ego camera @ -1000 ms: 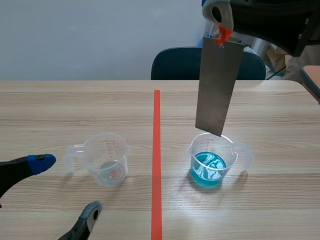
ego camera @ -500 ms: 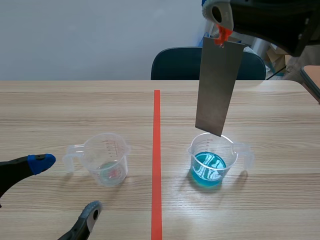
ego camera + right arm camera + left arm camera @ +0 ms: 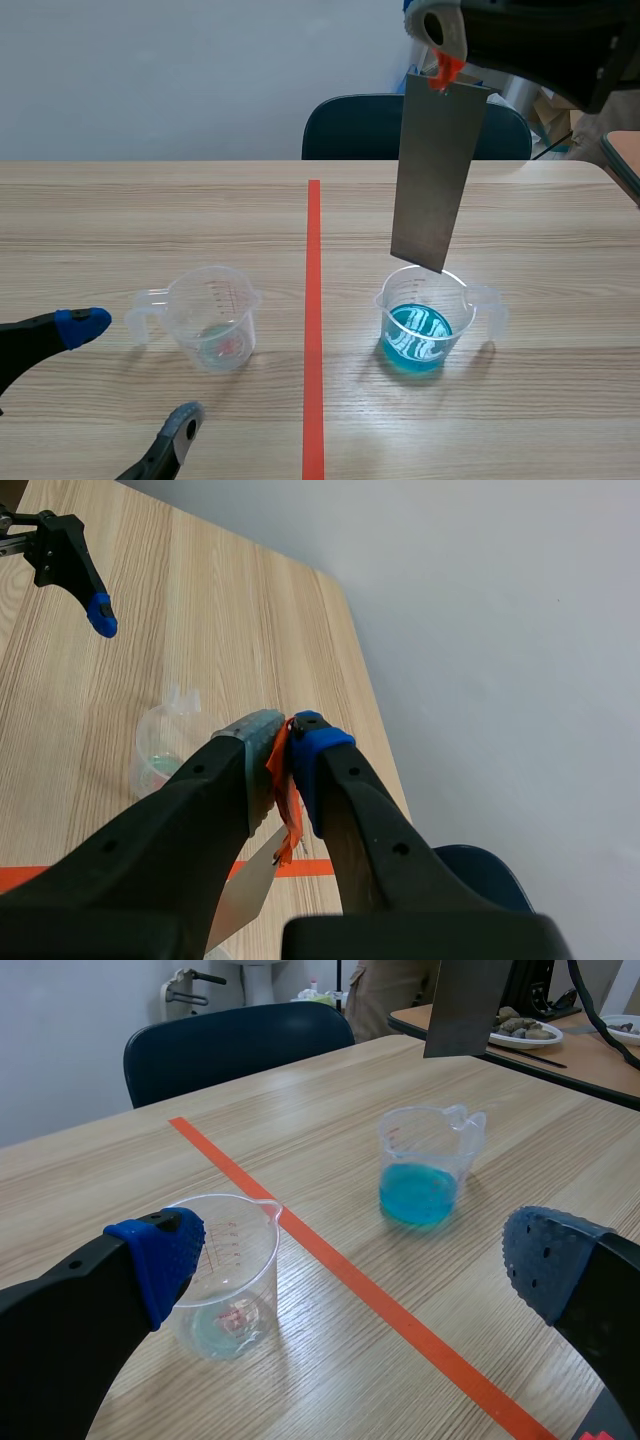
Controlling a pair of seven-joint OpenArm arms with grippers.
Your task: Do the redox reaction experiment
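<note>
Above the desk's (image 3: 150,220) right half, the scene view shows the right pincer (image 3: 440,58) clamped on the orange tab (image 3: 446,72) of a grey metal strip (image 3: 432,170). The strip hangs tilted over the cup of blue liquid (image 3: 425,322) without touching it, and the left pincer (image 3: 133,375) sits low by the near left corner. From the left wrist, that pincer stands wide apart, with the clear cup (image 3: 225,1270) ahead between its fingers (image 3: 160,1250), across the red tape line (image 3: 360,1285) from the blue one. From the right wrist, both fingers press the tab, with the strip below them.
</note>
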